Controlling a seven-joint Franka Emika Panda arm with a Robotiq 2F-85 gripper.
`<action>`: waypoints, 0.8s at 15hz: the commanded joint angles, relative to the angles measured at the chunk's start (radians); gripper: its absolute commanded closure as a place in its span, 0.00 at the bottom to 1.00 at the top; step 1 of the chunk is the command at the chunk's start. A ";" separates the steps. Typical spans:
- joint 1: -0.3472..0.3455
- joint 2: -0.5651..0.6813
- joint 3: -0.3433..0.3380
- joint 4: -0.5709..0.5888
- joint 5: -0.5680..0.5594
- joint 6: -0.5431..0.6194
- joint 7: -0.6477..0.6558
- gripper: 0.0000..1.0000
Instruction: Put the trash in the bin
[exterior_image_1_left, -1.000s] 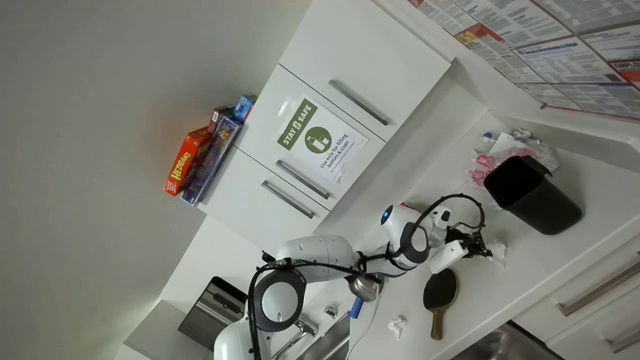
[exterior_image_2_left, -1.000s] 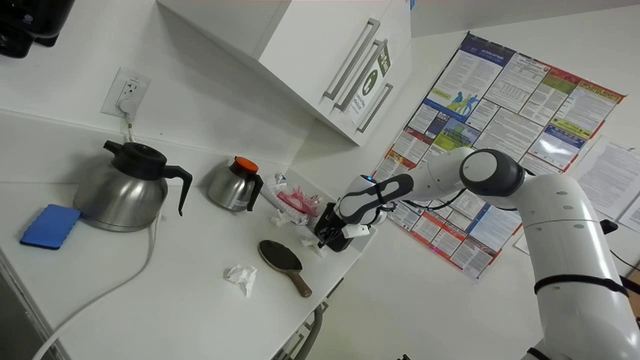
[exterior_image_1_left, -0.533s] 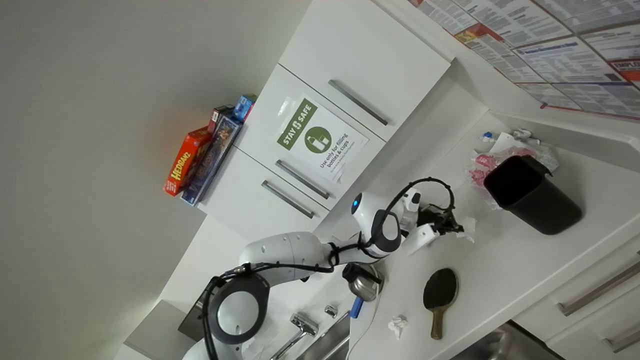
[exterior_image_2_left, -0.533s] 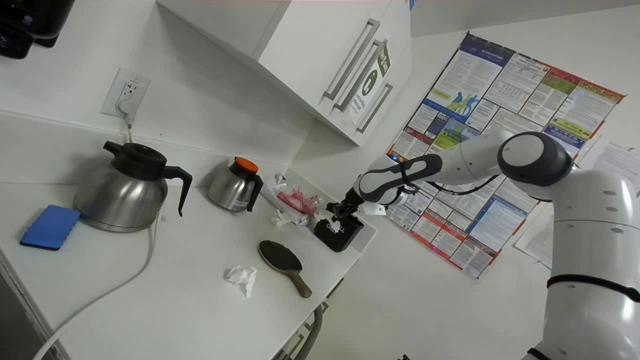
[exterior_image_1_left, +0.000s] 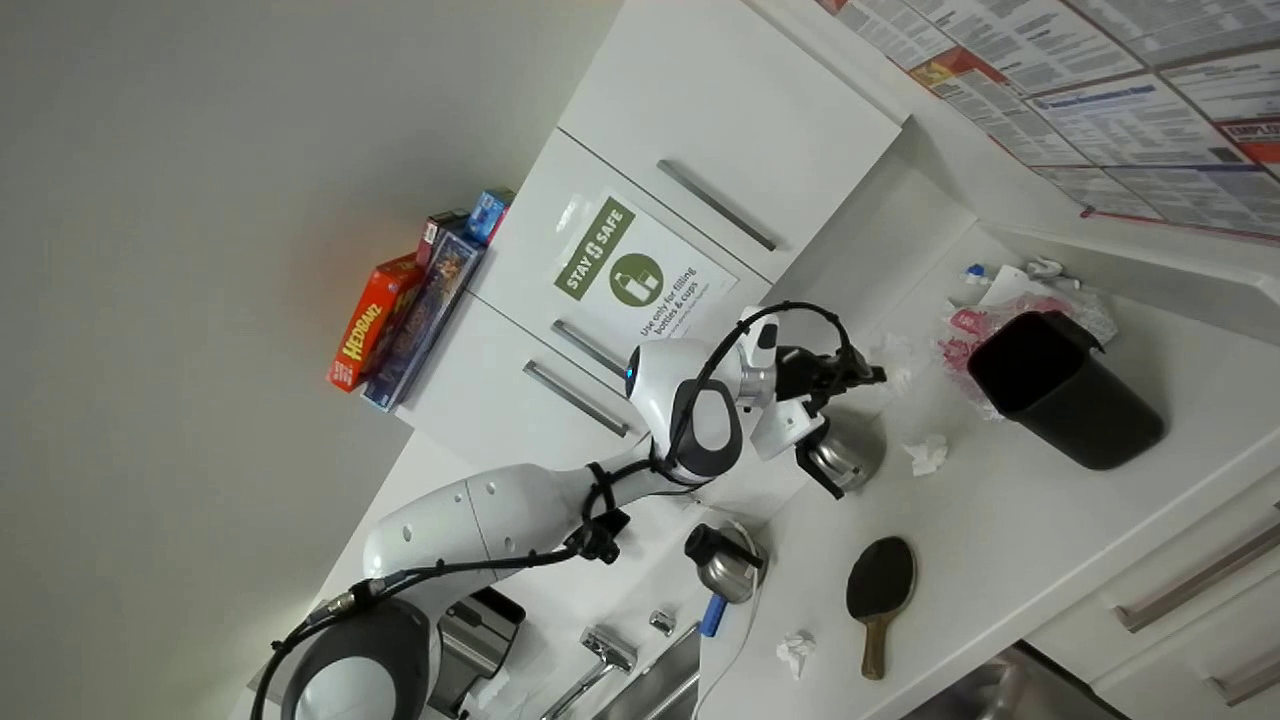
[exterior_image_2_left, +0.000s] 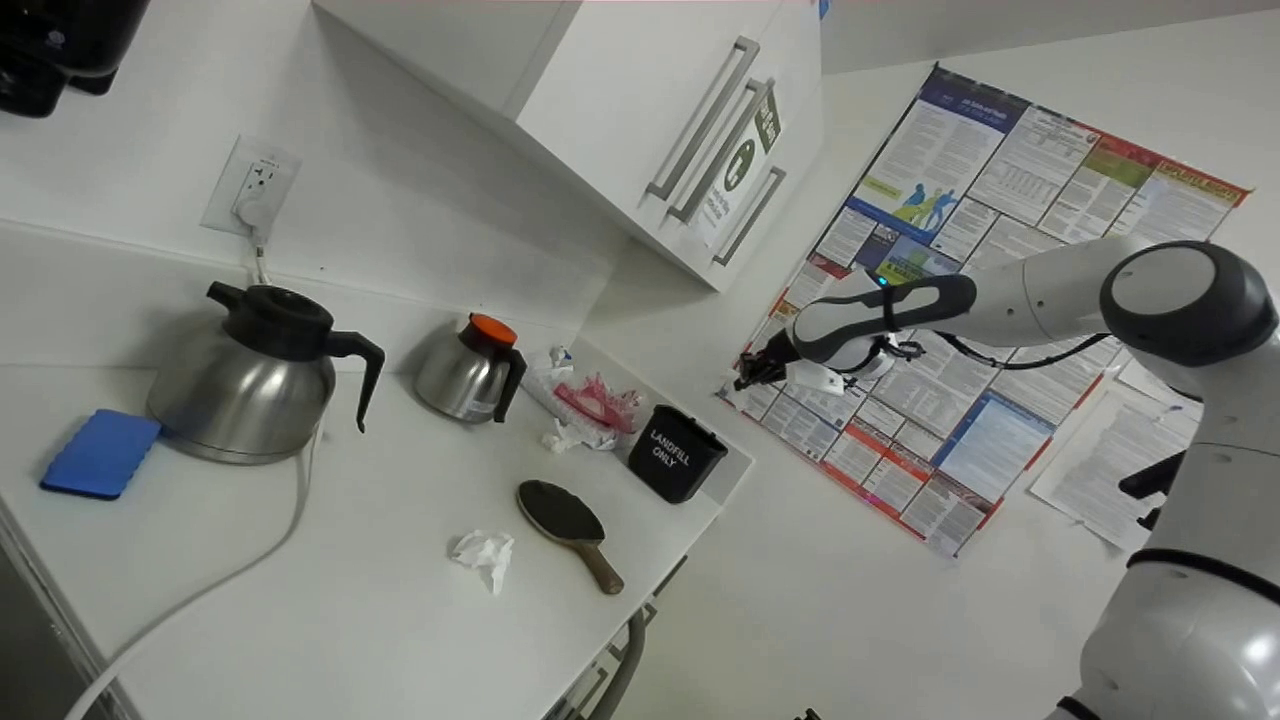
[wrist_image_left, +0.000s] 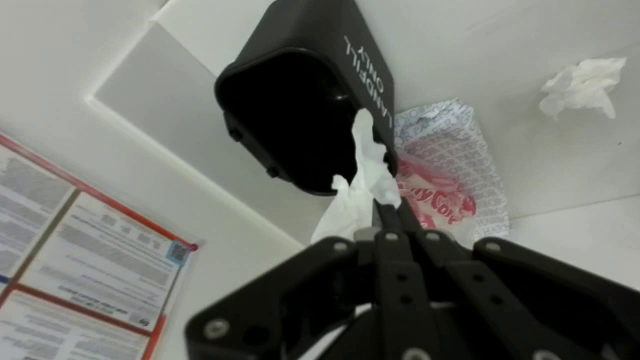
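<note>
Paper wad (wrist_image_left: 362, 187) held up by the bin (wrist_image_left: 320, 25), not yet dropped in

The gripper (wrist_image_left: 396, 215) is clenched on the wad: in the wrist view it pinches one end, and the loose paper spreads out ahead of it toward the bin. It appears to hang higher than the bin's rim, and in the wrist view the wad's tip overlaps part of the mouth. Whether the paper is truly over the opening, I cannot tell.

As I judge it, the carry is in hand and the drop should come next. That calls for centring the wad over the bin's mouth, perhaps lowering a little, then letting go; released too soon, it might catch on the rim or fall outside on the lettered side.

The low backsplash (wrist_image_left: 160, 95) runs along the bin's side away from the lettering, so there seems little room there. A pink-printed plastic bag (wrist_image_left: 440, 192) lies just beside the bin; touching or not, I cannot tell. The counter's (exterior_image_2_left: 350, 560) front edge passes near the bin but apart from it. The lettered side looks roomier, though a second wad (wrist_image_left: 582, 87) lies there apart from the bin, with a dark paddle (exterior_image_2_left: 560, 510) well apart and a third wad (exterior_image_2_left: 487, 553) farther off than that.
</note>
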 joint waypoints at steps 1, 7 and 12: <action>-0.016 0.007 -0.028 0.028 0.008 0.025 0.034 1.00; -0.047 0.098 -0.002 0.084 0.081 0.035 -0.012 1.00; -0.061 0.202 -0.006 0.165 0.095 0.013 0.007 1.00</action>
